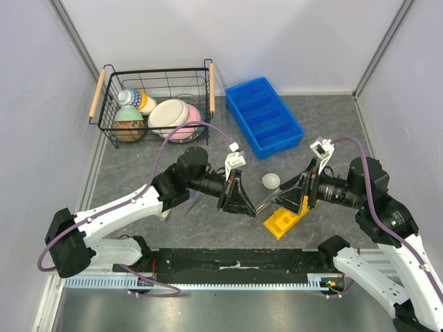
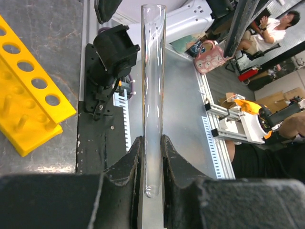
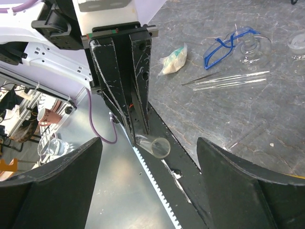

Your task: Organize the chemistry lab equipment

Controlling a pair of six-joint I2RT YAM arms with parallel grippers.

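My left gripper (image 2: 151, 164) is shut on the rounded bottom end of a clear glass test tube (image 2: 153, 86), which sticks straight out from its jaws. In the top view this tube (image 1: 263, 203) bridges the gap between my left gripper (image 1: 248, 205) and my right gripper (image 1: 278, 198). The right gripper (image 3: 151, 160) is open wide, its fingers (image 3: 59, 186) on either side of the tube's open mouth (image 3: 160, 147) and clear of it. The yellow rack (image 1: 285, 220) with round holes lies just below the right gripper, also at left in the left wrist view (image 2: 28, 105). A white domed dish (image 1: 270, 181) sits between the arms.
A blue divided bin (image 1: 264, 116) stands at the back centre, a wire basket (image 1: 111, 128) of ceramic bowls at the back left. The right wrist view shows blue safety glasses (image 3: 228, 42), thin glass tubes (image 3: 233, 80), a glass vessel (image 3: 253, 47) and a small packet (image 3: 174, 58) on the table.
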